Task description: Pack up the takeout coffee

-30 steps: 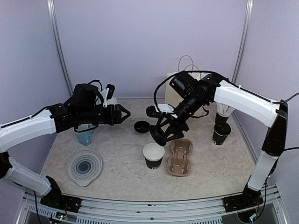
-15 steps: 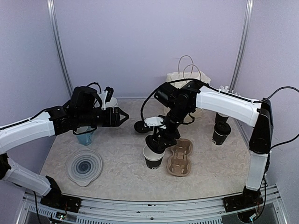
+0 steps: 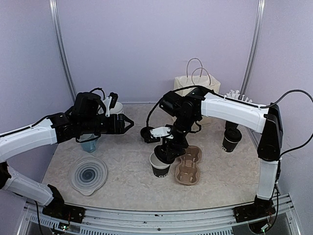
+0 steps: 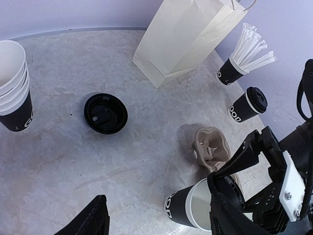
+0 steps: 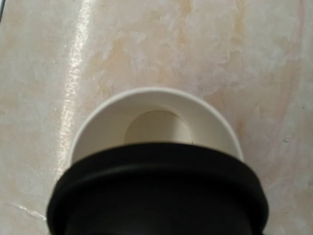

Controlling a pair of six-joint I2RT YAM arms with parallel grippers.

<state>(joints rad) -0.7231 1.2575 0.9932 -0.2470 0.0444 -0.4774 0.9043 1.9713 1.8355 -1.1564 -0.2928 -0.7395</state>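
A marbled beige tabletop (image 3: 127, 161) sits inside pale lavender walls (image 3: 146, 44), with a metal rail along its near edge. Most things stand toward the back and right: a paper bag (image 4: 186, 34), a cup of straws (image 4: 234, 68), a lidded cup (image 3: 231, 139), and, at the left, a stack of lidless cups (image 4: 12, 93). A loose lid (image 4: 105, 113) lies on bare surface, with free room around it.

The right pincer (image 3: 165, 149) grips a black lid (image 5: 159, 196), its jaws spread wide across it. It holds the lid just above the rim of the open cup (image 3: 160, 166), which stands just beside the brown carrier tray (image 3: 188, 166). The left pincer (image 3: 128, 123) hovers above the tabletop with its jaws apart and holds nothing.
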